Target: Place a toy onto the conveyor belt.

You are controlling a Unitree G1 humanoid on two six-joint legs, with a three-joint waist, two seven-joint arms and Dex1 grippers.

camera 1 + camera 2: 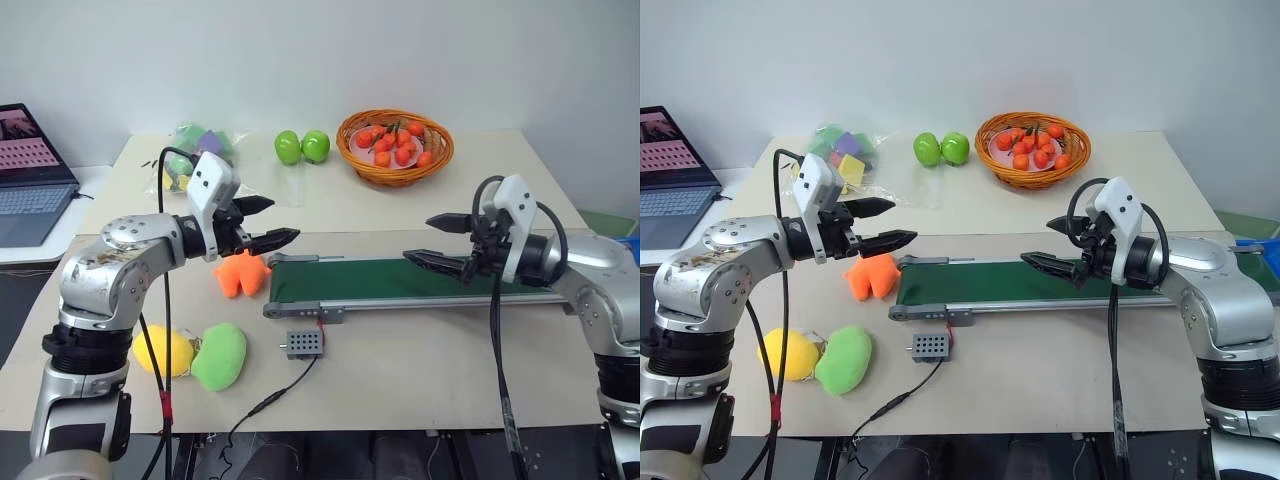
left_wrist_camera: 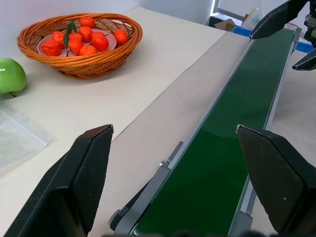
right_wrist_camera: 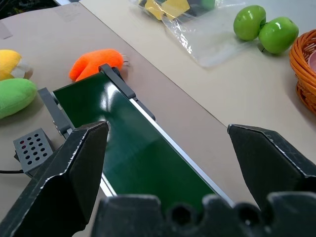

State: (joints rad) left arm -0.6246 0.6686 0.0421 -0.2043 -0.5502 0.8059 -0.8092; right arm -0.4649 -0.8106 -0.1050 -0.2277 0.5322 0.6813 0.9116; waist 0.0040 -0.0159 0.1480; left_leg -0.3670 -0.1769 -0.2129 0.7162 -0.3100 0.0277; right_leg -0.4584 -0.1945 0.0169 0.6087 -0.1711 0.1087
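Nearest, the yellow toy (image 1: 161,350) lies touching a green plush (image 1: 220,356), left of the conveyor belt (image 1: 400,279). Left gripper (image 1: 270,222) and right gripper (image 1: 432,240) hover released, empty.

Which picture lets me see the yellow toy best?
The right eye view: the yellow toy lies whole on the table, beside the green plush. In the left eye view the left arm hides part of it. The right wrist view catches its edge at the frame's border.
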